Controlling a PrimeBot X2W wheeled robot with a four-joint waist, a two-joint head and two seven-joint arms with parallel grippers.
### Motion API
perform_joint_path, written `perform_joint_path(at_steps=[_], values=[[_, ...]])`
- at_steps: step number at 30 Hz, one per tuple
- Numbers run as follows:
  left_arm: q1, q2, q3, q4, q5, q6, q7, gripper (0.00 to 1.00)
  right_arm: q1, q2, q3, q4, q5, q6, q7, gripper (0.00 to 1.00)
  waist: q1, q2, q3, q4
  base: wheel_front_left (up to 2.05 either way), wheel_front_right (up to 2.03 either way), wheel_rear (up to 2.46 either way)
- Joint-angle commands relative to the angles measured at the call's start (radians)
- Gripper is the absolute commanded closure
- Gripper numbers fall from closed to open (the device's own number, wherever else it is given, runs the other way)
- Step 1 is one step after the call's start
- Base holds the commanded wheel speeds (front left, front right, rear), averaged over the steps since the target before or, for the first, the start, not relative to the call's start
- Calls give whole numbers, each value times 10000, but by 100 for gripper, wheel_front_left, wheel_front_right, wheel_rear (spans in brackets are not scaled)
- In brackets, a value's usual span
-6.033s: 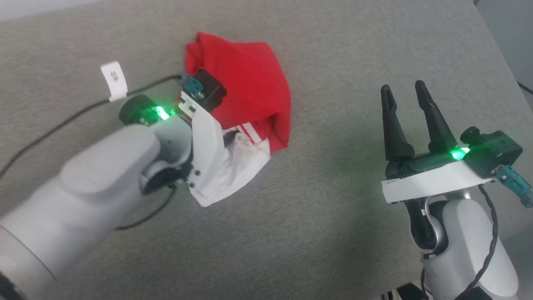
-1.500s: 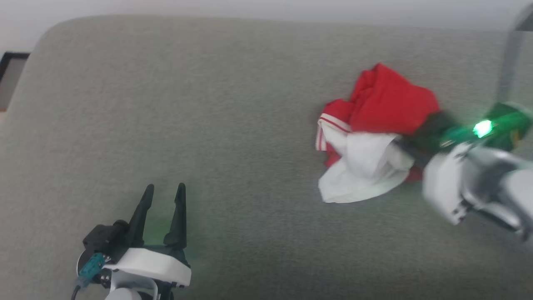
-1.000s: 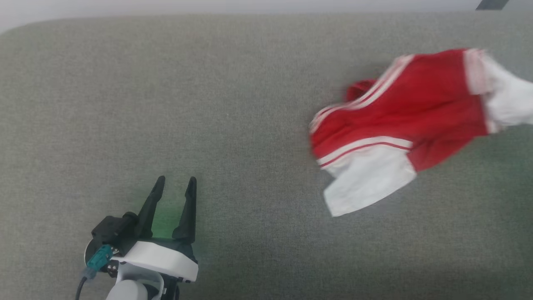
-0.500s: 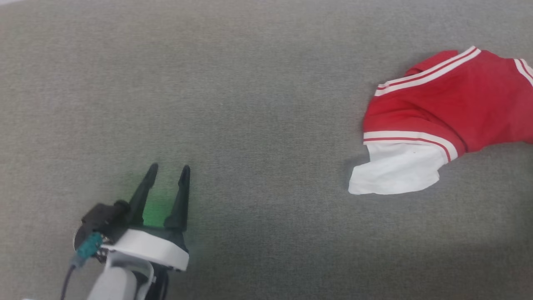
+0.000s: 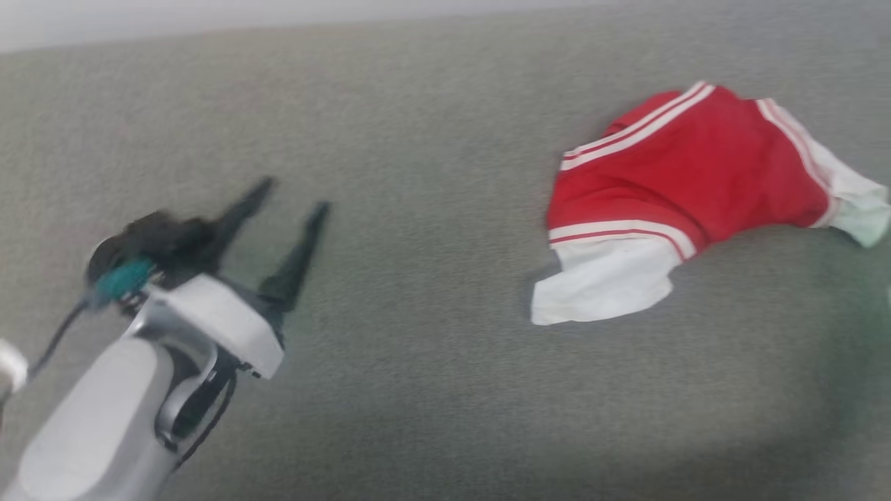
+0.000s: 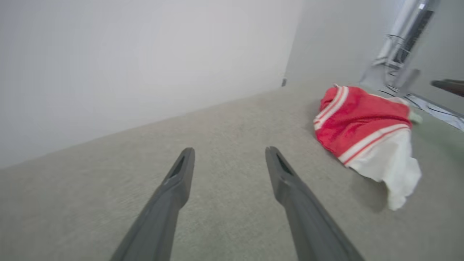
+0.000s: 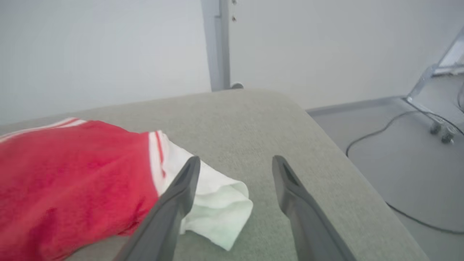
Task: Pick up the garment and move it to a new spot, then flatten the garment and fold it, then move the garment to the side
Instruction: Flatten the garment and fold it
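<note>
The garment (image 5: pixel 686 174), red shorts with white stripes and white lining sticking out at both ends, lies loosely spread on the grey cushion at the right of the head view. My left gripper (image 5: pixel 292 198) hovers open and empty well to its left. Through the left wrist view the garment (image 6: pixel 360 123) lies ahead and to the right of the open left gripper (image 6: pixel 229 155). My right gripper (image 7: pixel 235 161) stands open just above the white lining end of the garment (image 7: pixel 72 166), with nothing between its fingers.
The grey cushioned surface (image 5: pixel 418 390) stretches wide around the garment. Its rounded right edge (image 7: pixel 326 127) drops to a floor with a cable (image 7: pixel 380 134) and a metal stand (image 7: pixel 435 127). A white wall (image 6: pixel 127 54) runs behind.
The right gripper has opened and let the garment go; the shorts now rest on the cushion. My left arm has swung up and tilted rightward. The head camera has also shifted.
</note>
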Motion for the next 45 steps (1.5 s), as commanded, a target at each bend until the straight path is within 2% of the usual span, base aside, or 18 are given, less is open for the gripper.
perform_joint_path(at_steps=[1,3,6,10,13,15,18,22,30,31,32,33,38,45], values=[[-338,185,-175,-225,-364,-16,423,0,185,71,182,-324,122,-1,-148,0,0,0,-233,-310,0,0,0],[-709,502,-868,-574,-1510,-17,1869,0,440,169,583,-1013,333,-1,-301,0,0,0,-349,-531,0,0,0],[-1355,851,-1814,-977,-3212,-16,4620,0,743,229,965,-1928,572,1,-427,0,0,0,-482,-810,0,0,0],[-2025,558,-2356,-1183,-5384,204,7654,0,973,442,1228,-2762,652,1,-374,0,0,0,-454,-1208,0,0,0],[-2518,140,-2682,-1067,-6151,598,8938,0,1075,610,1297,-3230,590,1,-271,0,0,0,-275,-1469,0,0,0],[-2887,-155,-2805,-812,-6189,801,9268,0,1064,762,1378,-3551,570,1,-198,0,0,0,-75,-1667,0,0,0],[-3210,-331,-2991,-455,-5926,858,9393,0,970,858,1453,-3861,575,1,-137,0,0,0,187,-1914,0,0,0],[-3640,-544,-3371,433,-5385,609,9343,0,890,1083,1589,-4212,501,-1,-87,0,0,0,583,-2384,0,0,0],[-3962,-840,-3482,1943,-5322,298,9042,0,904,1325,1756,-4348,442,1,-188,0,0,0,986,-2867,0,0,0],[-3980,-874,-3525,2030,-5355,249,9120,53,912,1313,1738,-4351,434,1,-192,0,0,0,988,-2869,0,0,0],[-4034,-873,-3576,2069,-5368,213,9134,93,908,1304,1712,-4373,413,-1,-192,0,0,0,987,-2849,0,0,0],[-4051,-874,-3560,2154,-5449,181,9110,100,916,1292,1676,-4389,398,-1,-190,0,0,0,951,-2800,0,0,0],[-4299,-642,-3365,2348,-5608,75,8968,100,1101,1198,1552,-4512,331,1,-71,0,0,0,689,-2317,0,0,0],[-4176,499,-2709,2081,-5905,12,8676,100,1352,1077,1333,-4768,244,1,219,0,0,0,218,-1449,0,0,0]])
